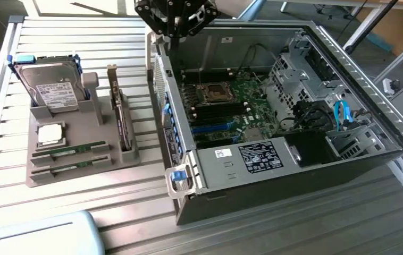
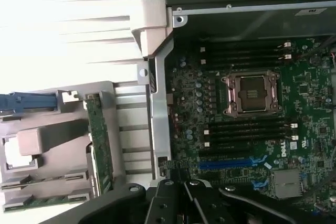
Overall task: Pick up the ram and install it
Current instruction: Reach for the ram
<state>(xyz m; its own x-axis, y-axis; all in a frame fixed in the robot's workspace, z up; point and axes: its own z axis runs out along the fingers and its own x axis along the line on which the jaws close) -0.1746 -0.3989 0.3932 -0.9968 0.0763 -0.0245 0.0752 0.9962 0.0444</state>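
Two green ram sticks (image 1: 70, 153) lie in slots at the front of a grey holder (image 1: 81, 175) on the slatted table, at the exterior view's left. In the wrist view the ram (image 2: 44, 182) shows at the holder's edge. My gripper (image 1: 176, 26) hangs high above the rear wall of the open computer case (image 1: 273, 175), well apart from the holder. Its black fingers (image 2: 168, 203) are shut with nothing between them. Below it lies the green motherboard (image 2: 310, 93) with its dark memory slots (image 2: 247, 129) on both sides of the processor socket (image 2: 251, 94).
The holder also carries a silver hard drive (image 1: 52, 87) in a blue frame, an upright expansion card (image 1: 120, 119) and a square chip (image 1: 50, 134). Drive cages and a blue cable (image 1: 339, 114) fill the case's right side. A pale blue-grey lid (image 1: 38, 234) sits at the front left.
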